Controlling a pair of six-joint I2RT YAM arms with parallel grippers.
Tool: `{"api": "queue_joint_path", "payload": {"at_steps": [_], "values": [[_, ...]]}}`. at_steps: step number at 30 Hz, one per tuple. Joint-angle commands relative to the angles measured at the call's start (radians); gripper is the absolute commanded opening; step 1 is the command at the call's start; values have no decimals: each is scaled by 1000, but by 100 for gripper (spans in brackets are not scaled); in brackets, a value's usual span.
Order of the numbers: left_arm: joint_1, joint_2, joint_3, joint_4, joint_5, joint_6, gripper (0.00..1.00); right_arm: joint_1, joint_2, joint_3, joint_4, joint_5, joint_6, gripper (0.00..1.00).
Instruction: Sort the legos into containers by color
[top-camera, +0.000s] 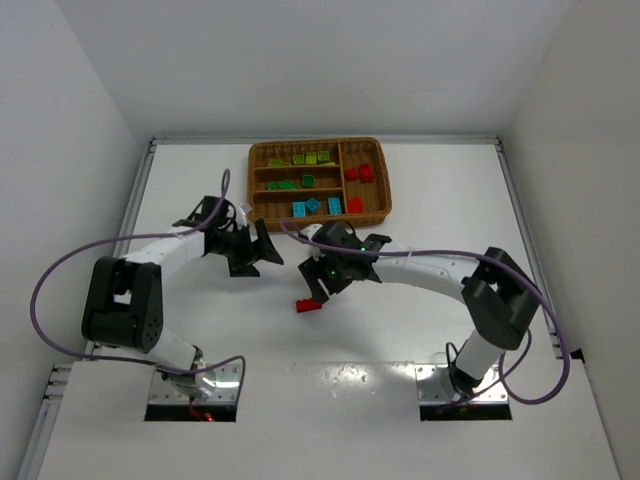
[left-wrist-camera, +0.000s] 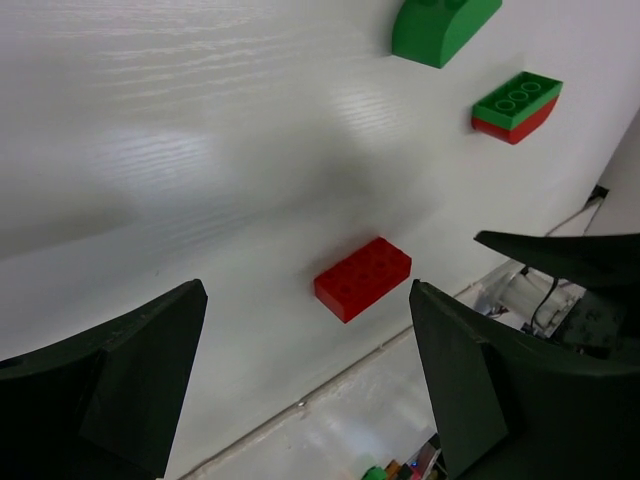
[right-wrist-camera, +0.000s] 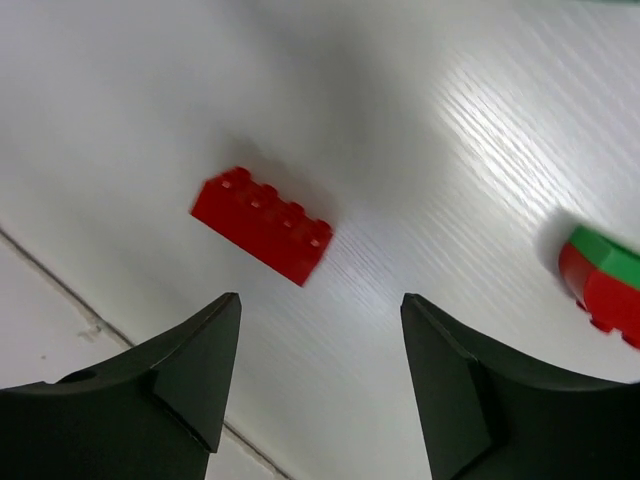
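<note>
Wicker tray (top-camera: 315, 144) holds lime, green, cyan, probably red legos (top-camera: 313, 205); left fingers (left-wrist-camera: 120, 390), right fingers (right-wrist-camera: 460, 385) spread empty.

- A robotics lab test cell, not a home or shop.
- Plain white walls (top-camera: 60, 120) box in a white counter (top-camera: 200, 330) on three sides.
- The left arm (top-camera: 150, 255) and right arm (top-camera: 440, 270) are bolted to metal plates (top-camera: 195, 392) at its near edge, with purple cables (top-camera: 42, 280) looping loose.
- The props are toy legos (top-camera: 308, 305) and a wicker tray (top-camera: 386, 185).

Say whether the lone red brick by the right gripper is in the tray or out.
Out: the red brick lies on the white table, apart from the tray.
</note>
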Motion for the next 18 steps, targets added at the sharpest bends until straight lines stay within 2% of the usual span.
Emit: {"api": "queue_joint_path", "payload": {"at_steps": [1, 5, 9, 14, 18], "values": [[9, -32, 37, -29, -55, 31, 89, 42, 51, 103, -36, -31, -95, 67], [61, -32, 70, -73, -78, 51, 89, 80, 129, 181, -62, 42, -183, 71], [187, -41, 115, -129, -78, 60, 89, 80, 209, 206, -62, 42, -204, 71], [282, -70, 190, -173, -101, 69, 89, 80, 246, 205, -18, 15, -205, 71], [326, -70, 221, -195, -101, 80, 89, 80, 265, 185, 17, -3, -205, 59]]}}
